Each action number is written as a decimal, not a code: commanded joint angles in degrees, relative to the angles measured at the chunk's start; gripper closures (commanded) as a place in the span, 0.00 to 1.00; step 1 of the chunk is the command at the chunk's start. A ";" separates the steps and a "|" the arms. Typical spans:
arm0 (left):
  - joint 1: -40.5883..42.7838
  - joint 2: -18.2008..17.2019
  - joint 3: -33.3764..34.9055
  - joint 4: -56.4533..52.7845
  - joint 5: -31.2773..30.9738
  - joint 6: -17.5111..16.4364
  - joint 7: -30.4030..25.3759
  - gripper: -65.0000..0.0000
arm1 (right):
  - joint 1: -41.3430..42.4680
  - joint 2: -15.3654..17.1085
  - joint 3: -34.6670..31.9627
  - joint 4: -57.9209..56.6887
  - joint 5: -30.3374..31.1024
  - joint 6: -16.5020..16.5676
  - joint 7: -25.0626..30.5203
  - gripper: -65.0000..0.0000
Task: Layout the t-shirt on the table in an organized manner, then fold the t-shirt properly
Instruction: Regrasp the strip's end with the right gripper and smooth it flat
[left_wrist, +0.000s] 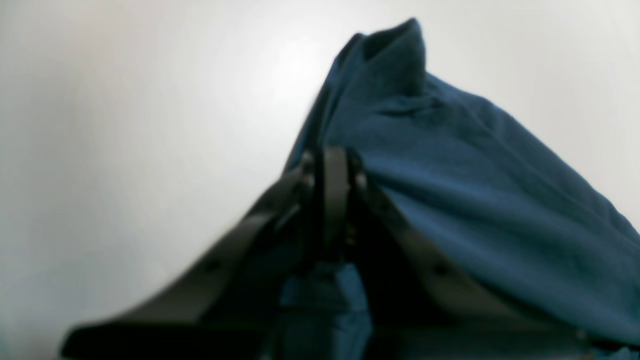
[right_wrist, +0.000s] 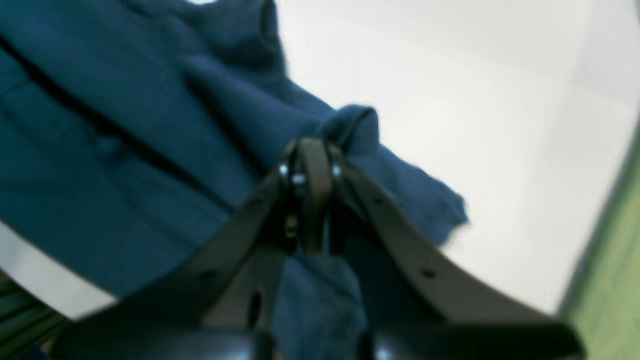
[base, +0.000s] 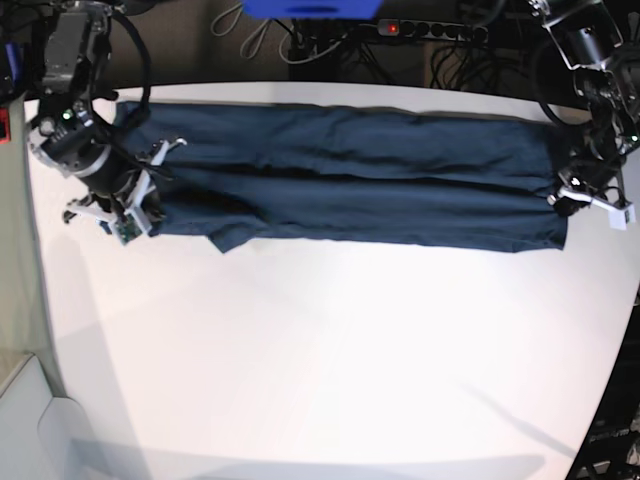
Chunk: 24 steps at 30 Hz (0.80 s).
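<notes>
Shirt is stretched into a long band across the far part of the bench, running left to right, held at both ends. It sits near the far edge; the near half of the bench is bare white.

Left tool: on the right in the base view, at the band's right end. Jaws pressed together, pinching a fold of shirt. In the left wrist view cloth peaks up just beyond the tips and drapes off to the right; more cloth shows between the fingers near the camera.

Right tool: on the left in the base view, at the band's left end. Jaws pressed together on a bunched bit of shirt. In the right wrist view a rolled edge sticks up just past the tips, and a frayed-looking corner hangs to the right over the bench.

Band has lengthwise creases and one dark fold line along the middle. Near edge is uneven on the left: a small flap juts toward the near side. Both wrist views are blurred, so fine detail at the pinch points is unclear.

Cables and a power strip lie beyond the far edge.
</notes>
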<state>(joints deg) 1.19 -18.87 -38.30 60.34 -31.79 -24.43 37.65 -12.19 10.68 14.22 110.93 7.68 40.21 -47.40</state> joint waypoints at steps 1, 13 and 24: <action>1.05 0.10 0.19 -0.69 4.85 2.05 5.74 1.00 | -0.25 0.53 0.86 0.67 0.45 -0.21 0.94 1.00; 1.14 0.02 0.19 -0.69 4.85 1.96 5.74 1.00 | 0.10 0.71 4.99 -4.61 0.45 -0.21 1.02 1.00; 1.23 0.02 0.19 -0.69 4.85 1.96 5.74 1.00 | 1.06 0.27 4.73 -3.46 0.45 -0.21 0.41 1.00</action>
<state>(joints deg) 1.26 -18.90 -38.30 60.34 -31.66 -24.45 37.60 -11.81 10.41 18.79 106.34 7.64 40.18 -48.14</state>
